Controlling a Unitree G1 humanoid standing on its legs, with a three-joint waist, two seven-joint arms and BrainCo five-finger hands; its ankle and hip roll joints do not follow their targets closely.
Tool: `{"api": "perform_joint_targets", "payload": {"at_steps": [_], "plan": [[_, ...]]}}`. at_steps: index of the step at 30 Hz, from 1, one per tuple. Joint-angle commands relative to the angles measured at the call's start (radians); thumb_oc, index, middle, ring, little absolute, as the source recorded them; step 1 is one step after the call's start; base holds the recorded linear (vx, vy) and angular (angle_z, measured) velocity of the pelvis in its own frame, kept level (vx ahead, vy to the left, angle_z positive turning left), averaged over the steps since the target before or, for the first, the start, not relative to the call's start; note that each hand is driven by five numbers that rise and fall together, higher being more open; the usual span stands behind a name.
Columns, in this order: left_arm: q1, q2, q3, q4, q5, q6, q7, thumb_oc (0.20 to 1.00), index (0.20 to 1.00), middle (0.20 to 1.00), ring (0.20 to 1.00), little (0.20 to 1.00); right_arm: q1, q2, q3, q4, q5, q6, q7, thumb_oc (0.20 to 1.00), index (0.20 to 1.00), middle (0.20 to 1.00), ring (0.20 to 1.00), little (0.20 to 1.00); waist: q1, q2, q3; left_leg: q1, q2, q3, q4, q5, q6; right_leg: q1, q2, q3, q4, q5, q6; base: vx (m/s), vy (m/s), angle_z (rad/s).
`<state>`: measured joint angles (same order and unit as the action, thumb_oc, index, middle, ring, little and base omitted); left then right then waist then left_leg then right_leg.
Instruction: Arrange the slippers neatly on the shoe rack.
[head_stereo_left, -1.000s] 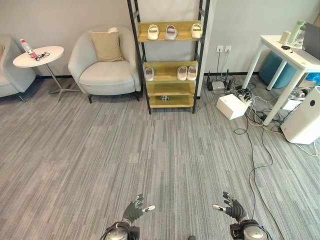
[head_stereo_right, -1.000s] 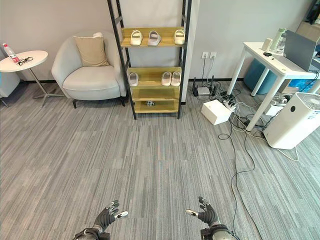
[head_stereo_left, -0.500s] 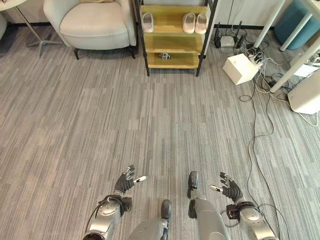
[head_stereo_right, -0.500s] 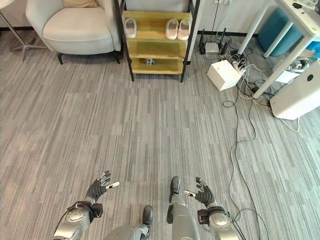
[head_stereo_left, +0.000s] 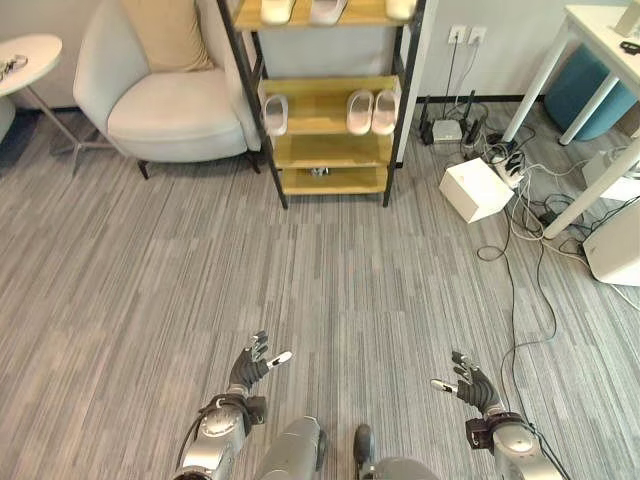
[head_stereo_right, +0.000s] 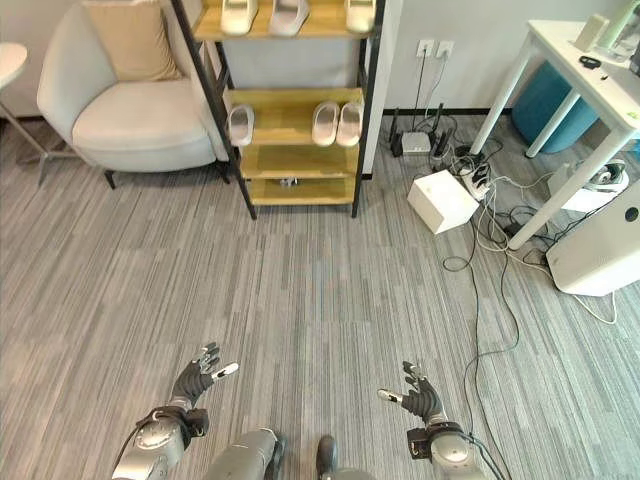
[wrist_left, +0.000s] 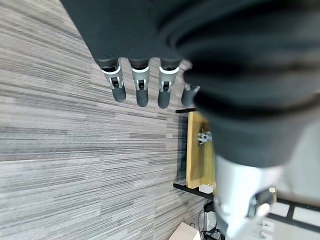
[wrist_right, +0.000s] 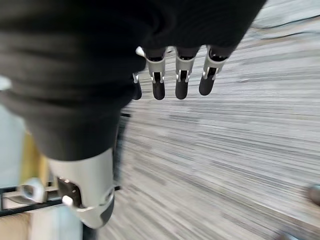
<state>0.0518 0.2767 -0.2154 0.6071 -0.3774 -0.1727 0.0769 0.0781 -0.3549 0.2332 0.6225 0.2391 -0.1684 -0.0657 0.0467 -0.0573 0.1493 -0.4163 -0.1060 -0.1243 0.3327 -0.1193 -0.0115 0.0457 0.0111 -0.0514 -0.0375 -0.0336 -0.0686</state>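
We stand well back from shoe rack (head_stereo_left: 322, 120), left hand (head_stereo_left: 252, 366) and right hand (head_stereo_left: 470, 384) both spread wide, empty. Walk closer first, then straighten lone slipper (head_stereo_left: 275, 114) at middle shelf's left edge.

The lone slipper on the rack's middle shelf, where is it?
In the left eye view the lone slipper lies at the middle shelf's left end, apart from the pair at the right.
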Motion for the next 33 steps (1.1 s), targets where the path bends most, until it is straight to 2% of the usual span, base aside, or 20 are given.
{"api": "perform_joint_targets", "payload": {"at_steps": [1, 2, 6, 7, 10, 11, 12, 13, 14, 15, 17, 18, 19, 23, 24, 27, 28, 31, 32, 33], "plan": [[0.018, 0.008, 0.014, -0.055, -0.015, -0.041, 0.002, 1.0, 1.0, 1.0, 1.0, 1.0, 0.016, -0.018, -0.015, -0.024, 0.032, -0.028, -0.014, 1.0, 1.0, 1.0, 1.0, 1.0, 0.044, 0.029, 0.006, 0.153, 0.071, 0.016, -0.37, 0.264, 0.007, 0.015, 0.026, 0.069, 0.062, -0.028, 0.07, 0.73, 0.243, -0.52], [0.027, 0.006, 0.012, -0.045, -0.009, -0.039, -0.006, 1.0, 1.0, 1.0, 1.0, 1.0, 0.024, -0.01, -0.011, -0.022, 0.022, -0.024, -0.005, 1.0, 1.0, 1.0, 1.0, 1.0, 0.046, 0.024, -0.021, 0.168, 0.061, 0.019, -0.358, 0.261, 0.016, 0.043, 0.007, 0.077, 0.055, -0.039, 0.082, 0.73, 0.247, -0.64], [0.051, 0.015, 0.012, -0.049, 0.002, -0.031, -0.018, 1.0, 1.0, 1.0, 1.0, 1.0, 0.034, 0.002, -0.007, -0.02, 0.015, -0.019, 0.01, 1.0, 1.0, 1.0, 1.0, 1.0, 0.06, 0.002, -0.05, 0.198, 0.04, 0.038, -0.336, 0.228, 0.035, 0.065, -0.027, 0.096, 0.065, -0.04, 0.105, 0.33, 0.183, -0.18], [0.06, 0.024, 0.012, -0.066, 0.011, -0.025, -0.028, 1.0, 1.0, 1.0, 1.0, 1.0, 0.032, 0.019, 0.0, -0.012, 0.009, -0.019, 0.024, 1.0, 1.0, 1.0, 1.0, 1.0, 0.073, -0.009, -0.058, 0.223, 0.022, 0.054, -0.327, 0.194, 0.06, 0.032, -0.051, 0.096, 0.166, -0.006, 0.14, 0.32, 0.24, -0.11], [0.053, 0.033, 0.005, -0.067, 0.021, -0.023, -0.034, 1.0, 1.0, 1.0, 1.0, 1.0, 0.014, 0.032, 0.009, -0.008, 0.002, -0.019, 0.029, 1.0, 1.0, 1.0, 1.0, 1.0, 0.072, -0.001, -0.05, 0.261, 0.012, 0.064, -0.331, 0.169, 0.085, -0.058, -0.069, 0.077, 0.339, 0.095, 0.182, 0.2, 0.148, -0.16], [0.052, 0.033, 0.005, -0.068, 0.021, -0.022, -0.034, 1.0, 1.0, 1.0, 1.0, 1.0, 0.014, 0.037, 0.011, -0.008, 0.001, -0.018, 0.03, 1.0, 1.0, 1.0, 1.0, 1.0, 0.066, 0.011, -0.046, 0.291, 0.019, 0.059, -0.344, 0.161, 0.091, -0.105, -0.072, 0.058, 0.391, 0.111, 0.181, 0.26, 0.113, 0.05], [0.051, 0.035, 0.005, -0.072, 0.021, -0.023, -0.034, 1.0, 1.0, 1.0, 1.0, 1.0, 0.02, 0.038, 0.012, -0.015, -0.002, -0.015, 0.03, 1.0, 1.0, 1.0, 1.0, 1.0, 0.05, 0.03, -0.04, 0.336, 0.029, 0.052, -0.365, 0.147, 0.092, -0.167, -0.073, 0.014, 0.381, 0.094, 0.164, 0.21, 0.08, 0.16], [0.052, 0.035, 0.006, -0.072, 0.021, -0.023, -0.034, 1.0, 1.0, 1.0, 1.0, 1.0, 0.02, 0.037, 0.012, -0.015, -0.002, -0.015, 0.03, 1.0, 1.0, 1.0, 1.0, 1.0, 0.046, 0.03, -0.036, 0.342, 0.028, 0.048, -0.367, 0.147, 0.091, -0.162, -0.075, 0.01, 0.383, 0.09, 0.163, 0.23, 0.039, 0.1], [0.052, 0.035, 0.003, -0.074, 0.018, -0.024, -0.037, 1.0, 1.0, 1.0, 1.0, 1.0, 0.022, 0.035, 0.011, -0.015, 0.001, -0.014, 0.03, 1.0, 1.0, 1.0, 1.0, 1.0, 0.037, 0.036, -0.031, 0.364, 0.031, 0.044, -0.373, 0.138, 0.089, -0.173, -0.075, -0.011, 0.345, 0.067, 0.153, 0.28, -0.046, 0.16], [0.048, 0.038, -0.001, -0.083, 0.014, -0.026, -0.034, 1.0, 1.0, 1.0, 1.0, 1.0, 0.022, 0.029, 0.012, -0.013, 0.004, -0.012, 0.026, 1.0, 1.0, 1.0, 1.0, 1.0, 0.018, 0.04, -0.021, 0.402, 0.031, 0.038, -0.381, 0.117, 0.083, -0.219, -0.072, -0.033, 0.244, 0.071, 0.143, 0.36, -0.078, 0.19], [0.046, 0.038, 0.0, -0.085, 0.013, -0.027, -0.033, 1.0, 1.0, 1.0, 1.0, 1.0, 0.021, 0.028, 0.012, -0.014, 0.005, -0.01, 0.023, 1.0, 1.0, 1.0, 1.0, 1.0, 0.008, 0.039, -0.012, 0.427, 0.031, 0.031, -0.385, 0.104, 0.078, -0.217, -0.071, -0.038, 0.181, 0.087, 0.146, 0.28, -0.099, 0.3], [0.032, 0.036, 0.004, -0.081, 0.011, -0.031, -0.025, 1.0, 1.0, 1.0, 1.0, 1.0, 0.015, 0.028, 0.013, -0.008, 0.004, -0.005, 0.02, 1.0, 1.0, 1.0, 1.0, 1.0, -0.008, 0.037, 0.0, 0.464, 0.033, 0.019, -0.386, 0.076, 0.066, -0.26, -0.078, -0.052, 0.089, 0.141, 0.162, 0.38, -0.188, 0.38], [0.024, 0.034, 0.007, -0.082, 0.008, -0.036, -0.024, 1.0, 1.0, 1.0, 1.0, 1.0, 0.016, 0.026, 0.009, -0.01, 0.002, -0.002, 0.02, 1.0, 1.0, 1.0, 1.0, 1.0, -0.019, 0.029, 0.0, 0.494, 0.036, 0.007, -0.381, 0.046, 0.056, -0.266, -0.083, -0.048, 0.042, 0.166, 0.172, 0.38, -0.187, 0.31], [0.029, 0.022, 0.011, -0.062, 0.016, -0.037, -0.019, 1.0, 1.0, 1.0, 1.0, 1.0, 0.038, 0.023, 0.007, -0.016, -0.004, -0.009, 0.024, 1.0, 1.0, 1.0, 1.0, 1.0, -0.027, 0.021, -0.024, 0.54, 0.059, 0.003, -0.354, -0.002, 0.038, -0.231, -0.068, -0.037, 0.037, 0.172, 0.148, 0.28, -0.182, 0.3], [0.032, 0.018, 0.013, -0.052, 0.009, -0.037, -0.02, 1.0, 1.0, 1.0, 1.0, 1.0, 0.049, 0.014, 0.005, -0.018, 0.0, -0.014, 0.029, 1.0, 1.0, 1.0, 1.0, 1.0, -0.029, 0.022, -0.036, 0.532, 0.077, 0.007, -0.29, 0.007, 0.018, -0.206, -0.051, -0.039, 0.037, 0.162, 0.133, 0.33, -0.254, 0.33], [0.026, 0.009, 0.006, -0.032, -0.008, -0.034, -0.02, 1.0, 1.0, 1.0, 1.0, 1.0, 0.054, -0.004, 0.005, -0.027, 0.011, -0.022, 0.036, 1.0, 1.0, 1.0, 1.0, 1.0, -0.023, 0.019, -0.038, 0.488, 0.067, 0.005, -0.143, 0.053, 0.0, -0.161, -0.027, -0.031, 0.036, 0.136, 0.107, 0.23, -0.2, 0.17], [0.014, 0.005, 0.003, -0.023, -0.02, -0.034, -0.015, 1.0, 1.0, 1.0, 1.0, 1.0, 0.053, -0.011, 0.004, -0.027, 0.016, -0.018, 0.031, 1.0, 1.0, 1.0, 1.0, 1.0, -0.018, 0.014, -0.03, 0.437, 0.063, 0.002, -0.05, 0.09, -0.01, -0.137, -0.027, -0.024, 0.038, 0.113, 0.09, 0.21, -0.159, -0.36], [0.005, -0.005, -0.005, -0.015, -0.027, -0.032, -0.011, 1.0, 1.0, 1.0, 1.0, 1.0, 0.052, -0.015, -0.001, -0.019, 0.023, -0.018, 0.024, 1.0, 1.0, 1.0, 1.0, 1.0, -0.006, -0.003, -0.027, 0.35, 0.039, 0.013, -0.073, 0.046, 0.01, -0.101, -0.04, -0.017, 0.027, 0.087, 0.088, 0.21, -0.066, -0.09], [0.006, -0.007, -0.011, -0.012, -0.025, -0.029, -0.01, 1.0, 1.0, 1.0, 1.0, 1.0, 0.052, -0.021, -0.005, -0.018, 0.028, -0.02, 0.022, 1.0, 1.0, 1.0, 1.0, 1.0, 0.004, -0.006, -0.025, 0.296, 0.032, 0.031, -0.133, 0.054, 0.014, -0.073, -0.039, -0.015, 0.016, 0.073, 0.09, 0.21, -0.015, -0.01], [0.006, -0.007, -0.011, -0.011, -0.025, -0.03, -0.01, 1.0, 1.0, 1.0, 1.0, 1.0, 0.052, -0.021, -0.005, -0.018, 0.028, -0.02, 0.022, 1.0, 1.0, 1.0, 1.0, 1.0, 0.005, -0.007, -0.024, 0.3, 0.031, 0.032, -0.135, 0.054, 0.014, -0.07, -0.039, -0.014, 0.015, 0.072, 0.091, 0.26, 0.022, -0.02]]}}
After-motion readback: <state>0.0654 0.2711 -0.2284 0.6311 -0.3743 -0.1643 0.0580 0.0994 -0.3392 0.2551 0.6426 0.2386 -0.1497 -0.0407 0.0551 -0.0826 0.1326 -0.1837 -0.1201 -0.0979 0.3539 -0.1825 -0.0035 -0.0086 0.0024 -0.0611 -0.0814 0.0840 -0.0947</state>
